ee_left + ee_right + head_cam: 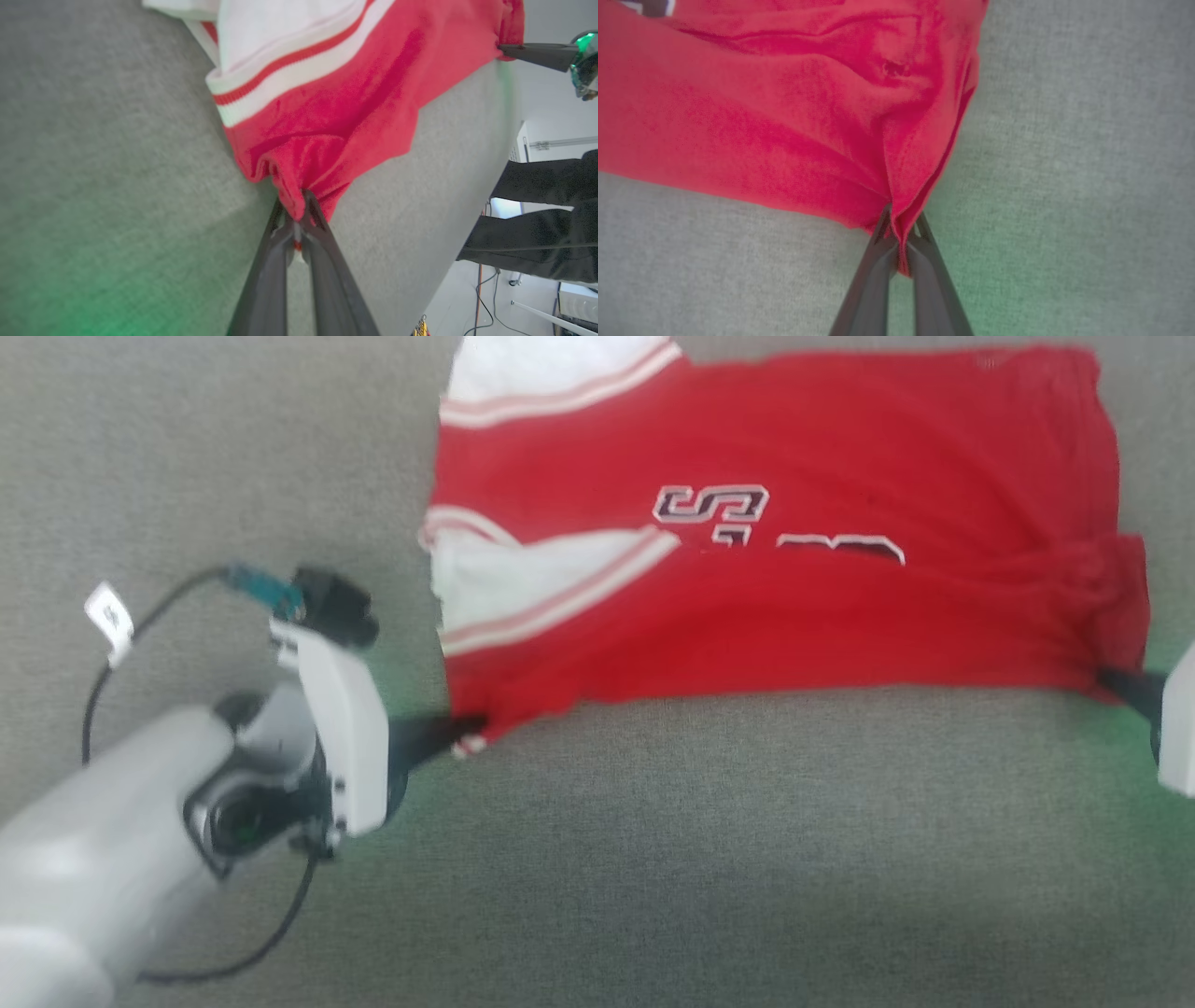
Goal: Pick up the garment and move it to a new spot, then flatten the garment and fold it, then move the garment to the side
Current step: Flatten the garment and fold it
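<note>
Head view: the garment [794,551], bright red with white sleeve parts and white-and-red striped bands, is seen spread on the grey fabric surface [653,877], across the upper middle and right of the view. The white sleeve parts are at its left end, and white, dark-outlined lettering [714,506] is borne near its middle. The near left corner is pinched by the left gripper [467,728], whose dark fingers are pressed together on a small bunch of red cloth. The near right corner is pinched in the same way by the right gripper [1111,677], seen at the right edge of the view. A black cable [98,700] with a white tag [110,616] is looped beside the pale left forearm [103,831], and a green glow is cast on the surface near each gripper.

Left wrist view: the red hem is gathered into a tight fold between the two fingertips [315,217], with a striped band just above. A person in dark clothing [537,224] is visible beyond the surface's edge.

Right wrist view: a creased corner of red cloth is clamped between the fingertips [924,231], the rest lying on the grey surface
</note>
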Robot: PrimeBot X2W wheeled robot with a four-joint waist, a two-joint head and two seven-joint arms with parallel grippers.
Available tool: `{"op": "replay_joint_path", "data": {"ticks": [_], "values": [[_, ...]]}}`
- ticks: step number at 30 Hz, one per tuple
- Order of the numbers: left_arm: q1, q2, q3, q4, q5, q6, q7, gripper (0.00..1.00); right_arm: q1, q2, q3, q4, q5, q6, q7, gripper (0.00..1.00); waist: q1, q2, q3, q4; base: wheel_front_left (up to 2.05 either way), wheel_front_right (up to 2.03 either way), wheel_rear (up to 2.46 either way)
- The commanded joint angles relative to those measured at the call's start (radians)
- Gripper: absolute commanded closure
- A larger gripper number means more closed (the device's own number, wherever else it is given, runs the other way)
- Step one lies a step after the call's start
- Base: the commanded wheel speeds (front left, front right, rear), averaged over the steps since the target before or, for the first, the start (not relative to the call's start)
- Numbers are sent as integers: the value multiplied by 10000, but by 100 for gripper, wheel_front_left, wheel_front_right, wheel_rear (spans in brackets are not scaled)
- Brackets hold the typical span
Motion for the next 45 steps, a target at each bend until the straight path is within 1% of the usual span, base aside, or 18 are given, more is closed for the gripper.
{"op": "replay_joint_path", "data": {"ticks": [1,6,13,16,17,18,19,20,24,25,29,32,34,37,38,41,42,45], "values": [[484,156,-147,-136,-69,-26,-100,100,411,-96,-8,-10,68,-14,-17,100,0,0,-362,66,0,0,0],[1332,895,-132,-1235,-143,-36,-625,100,1426,-467,-129,-577,339,-13,88,100,0,0,-885,197,0,0,0],[2701,1975,-230,-3214,-275,572,-1418,100,3314,-986,-560,-1696,603,-14,86,100,0,0,-1136,382,0,0,0],[3099,2193,-283,-3790,-287,807,-1712,100,3841,-986,-897,-2047,651,-14,-26,100,0,0,-1137,406,0,0,0],[3162,2233,-247,-3890,-269,863,-1837,96,3940,-923,-1046,-2135,568,-14,-143,92,0,0,-1140,409,0,0,0],[3201,2251,-193,-3920,-223,952,-1969,62,4012,-876,-1177,-2208,454,-13,-321,67,0,0,-1148,418,0,0,0],[3210,2261,-132,-3911,-141,1041,-2123,18,4055,-814,-1299,-2336,334,-13,-564,18,0,0,-1154,429,0,0,0],[3205,2255,-63,-3882,-110,1109,-2272,0,4073,-726,-1446,-2427,226,-14,-841,0,0,0,-1162,428,0,0,0],[3196,2454,264,-3802,-68,1268,-2795,0,4102,-499,-1804,-2771,-362,-13,-1901,0,0,0,-1273,287,0,0,0],[3196,2454,264,-3802,-68,1268,-2795,0,4102,-499,-1804,-2771,-362,-13,-1901,0,0,0,-1273,287,0,0,0],[3042,2768,761,-3583,29,1520,-3523,0,3821,-220,-1766,-3146,-885,-13,-2957,0,0,0,-1378,-35,0,0,0],[2760,2861,1165,-3121,228,1688,-4070,0,3456,254,-1598,-3240,-1260,-8,-3839,0,0,0,-1414,-329,0,0,0],[2412,2834,1326,-2701,657,1794,-4363,0,3128,681,-1526,-3220,-1527,-8,-4519,0,0,0,-1408,-551,0,0,0],[1798,2502,1611,-1855,1139,1965,-4845,0,2639,1256,-1149,-3296,-1935,-8,-5683,0,0,0,-1328,-921,0,0,0],[1585,2327,1706,-1538,1125,1975,-4927,0,2514,1476,-1012,-3279,-2006,-8,-6066,0,0,0,-1280,-1053,0,0,0],[749,1930,1951,-496,1302,1794,-4984,0,2174,1967,-709,-3051,-2316,-8,-7016,0,0,0,-1110,-1462,0,0,0],[189,1630,1910,211,1555,1669,-4816,0,1985,2277,-511,-2941,-2423,-8,-7471,0,0,0,-973,-1759,0,0,0],[-706,1180,1772,1272,1839,1420,-4320,0,1789,2609,-406,-2729,-2507,-10,-8014,0,0,0,-777,-2154,0,0,0]]}}
